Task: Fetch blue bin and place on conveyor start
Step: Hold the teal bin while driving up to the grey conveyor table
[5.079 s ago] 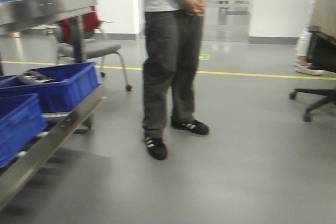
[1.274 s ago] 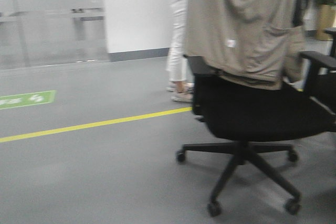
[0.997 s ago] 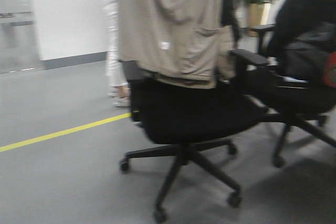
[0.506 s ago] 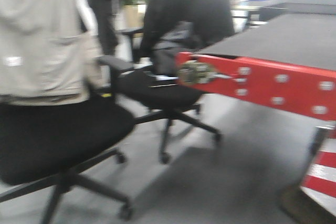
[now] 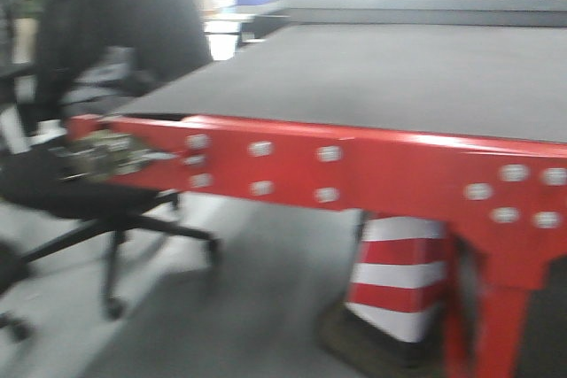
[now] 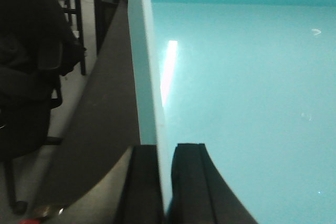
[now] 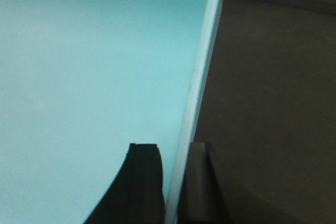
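- Left jaws: pinched shut on the thin side wall of the blue bin [image 6: 236, 103]. One black finger [image 6: 140, 182] is outside the wall and the other inside, so the gap is only the wall's thickness.
- Right jaws: the same pinch on the opposite wall, with one finger [image 7: 144, 182] inside the tub and its partner outside.
- Bin position: slung between the two sets of jaws, its pale floor running inward from each. No contents show in the parts seen.
- Outboard of both jaws is dark grey surface, which I take to be the belt of the conveyor start [image 5: 399, 77]. I cannot tell whether the bin's underside touches it.
- Handling (judgement):
  - Light, smooth and glossy, so slippery under the pads.
  - The thin wall will likely flex if squeezed or pulled apart.
  - Hold on opposite walls at the rim, keep the bin level, and move both arms as one.
- Wrist views: show the grip and the bin interior, but little about placement along the belt.
- Front view (blurred): shows neither bin nor jaws. It does show the red edge strip [image 5: 354, 165], the belt beyond it, a striped cone [image 5: 399, 272] beneath and an office chair [image 5: 106, 86] off to the left.
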